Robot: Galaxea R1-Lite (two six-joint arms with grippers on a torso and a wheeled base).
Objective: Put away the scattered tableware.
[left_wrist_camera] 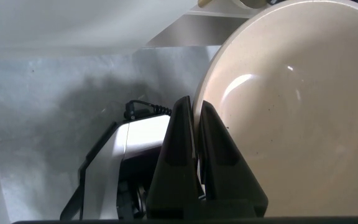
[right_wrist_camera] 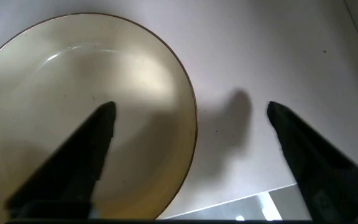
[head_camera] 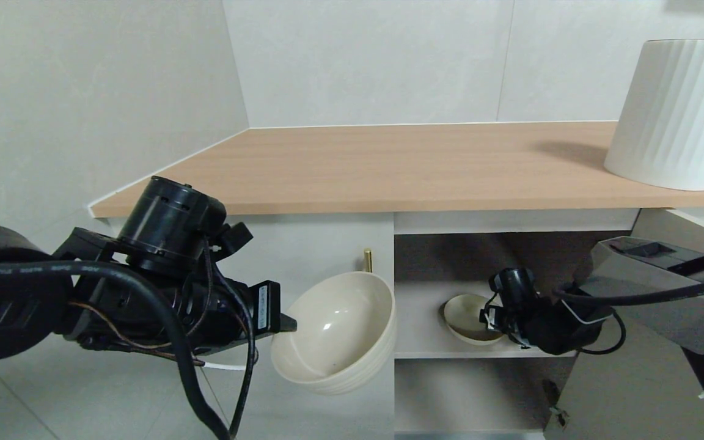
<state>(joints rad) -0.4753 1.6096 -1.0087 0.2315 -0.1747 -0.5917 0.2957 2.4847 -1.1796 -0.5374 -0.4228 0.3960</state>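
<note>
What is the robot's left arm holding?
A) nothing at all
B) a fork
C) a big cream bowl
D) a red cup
C: the left gripper is shut on the rim of the big cream bowl, with one finger inside the rim and one outside.
</note>
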